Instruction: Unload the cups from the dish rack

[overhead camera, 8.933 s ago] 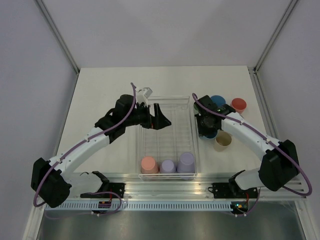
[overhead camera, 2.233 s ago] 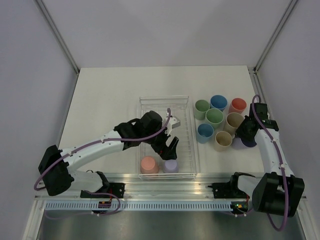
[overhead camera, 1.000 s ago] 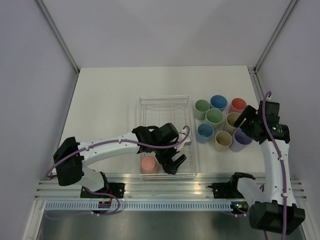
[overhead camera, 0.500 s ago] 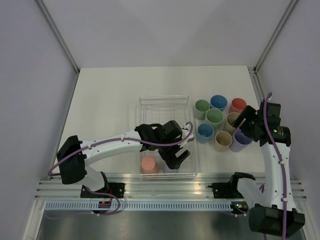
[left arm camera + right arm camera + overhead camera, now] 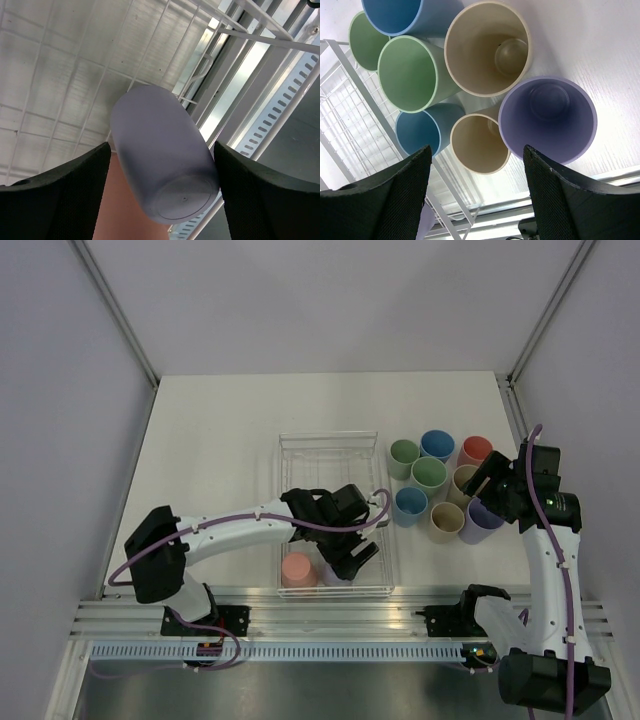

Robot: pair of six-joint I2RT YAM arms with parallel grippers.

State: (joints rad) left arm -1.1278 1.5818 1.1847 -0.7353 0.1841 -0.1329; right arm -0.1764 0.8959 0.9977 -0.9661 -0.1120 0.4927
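The white wire dish rack (image 5: 330, 455) holds a salmon cup (image 5: 297, 568) and, beside it, an upside-down lavender cup (image 5: 162, 167) at its near end. My left gripper (image 5: 350, 555) reaches down over the lavender cup, and both black fingers (image 5: 260, 195) are open on either side of it; it still stands on the rack floor. On the table right of the rack stand several upright cups, among them green (image 5: 429, 473), blue (image 5: 410, 502), beige (image 5: 446, 521) and lavender (image 5: 484, 515). My right gripper (image 5: 497, 495) hovers open above them, with nothing between its fingers (image 5: 400, 195).
The rack's near wire wall (image 5: 250, 37) and the metal rail (image 5: 330, 608) at the table's front edge lie just past the lavender cup. The standing cups are packed tightly together, rims touching (image 5: 487, 47). Bare table lies left of and behind the rack.
My left gripper has come down a little over the lavender cup and its jaws are only starting to close around the cup. The right arm has risen and opened its gripper.
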